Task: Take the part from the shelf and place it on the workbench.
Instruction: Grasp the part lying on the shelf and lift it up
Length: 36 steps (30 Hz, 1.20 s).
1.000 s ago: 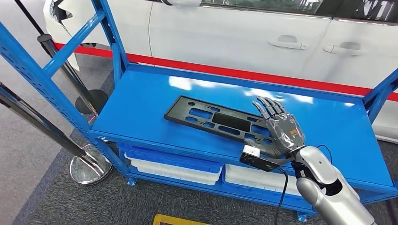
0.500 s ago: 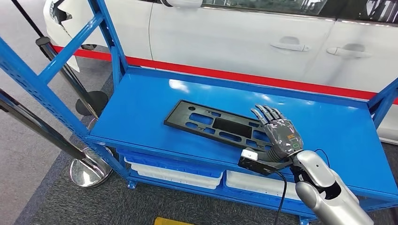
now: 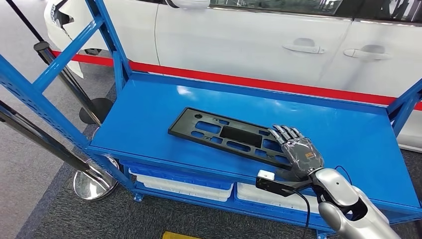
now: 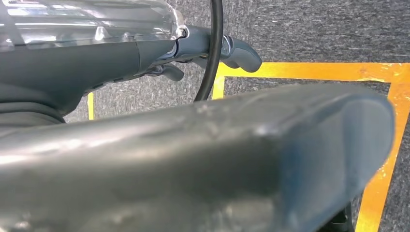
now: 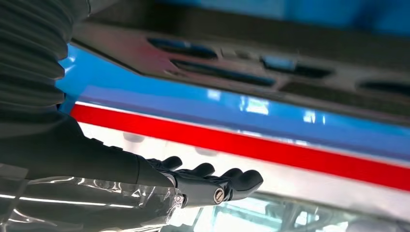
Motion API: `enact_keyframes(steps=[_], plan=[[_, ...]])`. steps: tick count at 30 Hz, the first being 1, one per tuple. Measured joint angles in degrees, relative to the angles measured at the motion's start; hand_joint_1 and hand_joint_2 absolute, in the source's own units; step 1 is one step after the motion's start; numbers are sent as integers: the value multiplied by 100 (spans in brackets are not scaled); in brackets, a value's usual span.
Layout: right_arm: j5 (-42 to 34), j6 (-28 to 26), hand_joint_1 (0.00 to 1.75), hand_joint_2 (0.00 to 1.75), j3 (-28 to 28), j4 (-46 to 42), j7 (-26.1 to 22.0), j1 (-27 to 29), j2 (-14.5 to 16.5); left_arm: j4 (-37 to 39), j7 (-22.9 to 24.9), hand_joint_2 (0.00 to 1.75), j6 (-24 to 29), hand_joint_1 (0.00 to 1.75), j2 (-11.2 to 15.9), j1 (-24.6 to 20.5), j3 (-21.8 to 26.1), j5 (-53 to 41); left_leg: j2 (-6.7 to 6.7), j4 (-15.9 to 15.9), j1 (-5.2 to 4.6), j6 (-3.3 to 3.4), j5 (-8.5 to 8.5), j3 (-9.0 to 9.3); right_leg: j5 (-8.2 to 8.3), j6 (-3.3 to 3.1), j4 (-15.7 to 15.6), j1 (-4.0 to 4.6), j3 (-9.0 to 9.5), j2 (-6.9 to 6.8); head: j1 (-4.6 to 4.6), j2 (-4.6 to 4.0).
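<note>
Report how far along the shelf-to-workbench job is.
Nothing is finished: the flat black slotted plastic panel lies on the blue metal shelf. In hand: the right robot hand, fingers extended, sits over the panel's near end without a visible grip. Left: grasp it, lift it and carry it to the workbench.

Part [image 3: 229, 137] flat on shelf [image 3: 149, 114] at frame centre, right hand [image 3: 297, 152] over its lower-right end, bins [image 3: 184, 184] beneath shelf, car [image 3: 259, 40] behind across top, stanchion base [image 3: 92, 181] lower left
</note>
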Motion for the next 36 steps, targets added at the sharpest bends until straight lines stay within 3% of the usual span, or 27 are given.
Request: enact_keyframes(steps=[8, 22, 28, 36], plan=[[-121, 282, 0, 175, 4, -151, 68, 179, -292, 0, -10, 0, 11, 0, -2, 4, 13, 0, 0, 11, -6, -4, -6, -2, 0, 1, -4, -16, 10, -2, 0, 0], [111, 277, 0, 175, 174, -184, 117, 209, -279, 0, -19, 0, 13, 0, -9, 3, 46, 0, 0, 21, -7, 5, -13, -2, 0, 2, -5, -16, 18, -2, 0, 0], [223, 236, 0, 175, 300, -150, 92, 104, -126, 1, -19, 0, 18, 0, -18, 2, 50, 0, 0, 20, -7, 4, -13, -1, 0, 2, -5, -15, 19, -2, 0, 0], [433, 240, 0, 175, 575, 266, 124, -352, 299, 0, -19, 0, 7, 0, -49, 0, 51, -7, 1, 20, -6, 4, -12, 1, 0, 2, -4, -15, 22, -2, 0, 0]])
